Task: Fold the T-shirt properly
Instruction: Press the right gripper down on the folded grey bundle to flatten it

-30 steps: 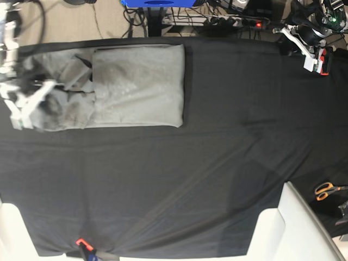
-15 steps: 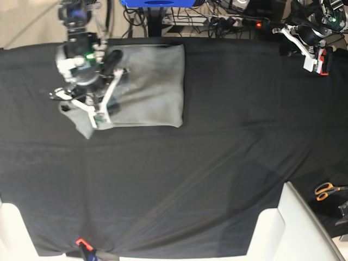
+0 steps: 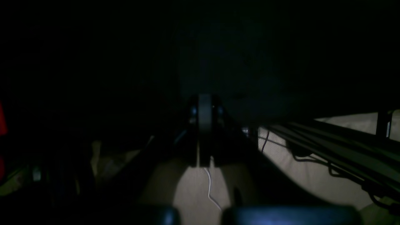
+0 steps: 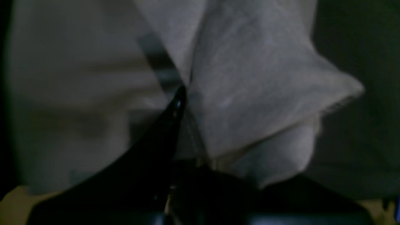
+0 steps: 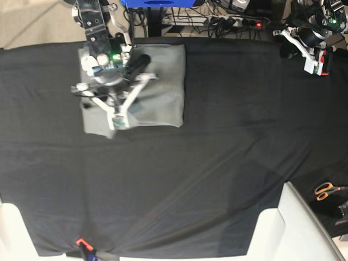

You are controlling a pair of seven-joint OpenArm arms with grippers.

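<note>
T-shirt [image 5: 157, 81] on table cloth [image 5: 217, 163], far-left

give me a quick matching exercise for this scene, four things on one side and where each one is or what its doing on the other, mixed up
Things:
1. T-shirt
2. right hand
3. left hand
4. scissors

Places or states:
a. parked at the far corner of the table, away from the fabric
b. shut on a pinch of grey fabric
c. folded on the black table cloth
d. lying off the cloth's edge, orange handles

Pairs: 1-c, 2-b, 3-a, 4-d
</note>
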